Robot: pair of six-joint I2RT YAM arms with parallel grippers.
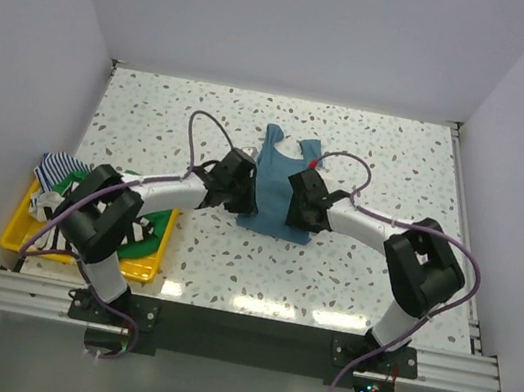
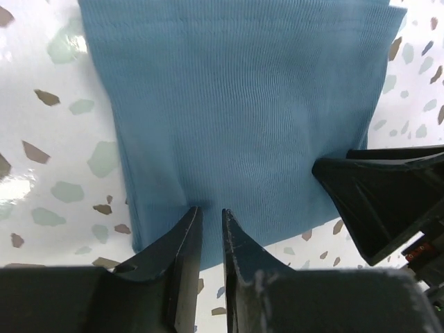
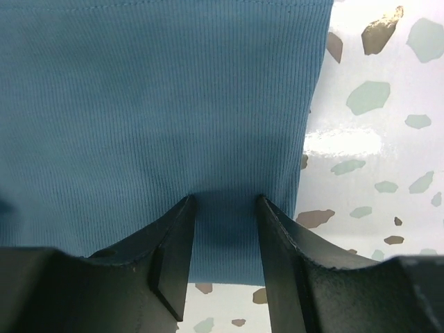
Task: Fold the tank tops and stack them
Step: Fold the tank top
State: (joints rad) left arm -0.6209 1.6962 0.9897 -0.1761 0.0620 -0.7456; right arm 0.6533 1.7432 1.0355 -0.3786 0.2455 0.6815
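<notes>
Teal top (image 1: 276, 173) lies flat mid-table (image 1: 400, 160), hem toward the arms. Left gripper (image 2: 210, 216) sits at the hem's left corner, jaws nearly together; can't tell if cloth's caught. Right gripper (image 3: 225, 205) straddles the hem near the right corner, jaws half apart, nothing pinched. Get both layers in before closing, grip evenly, then lift level and fold toward the neck.
</notes>
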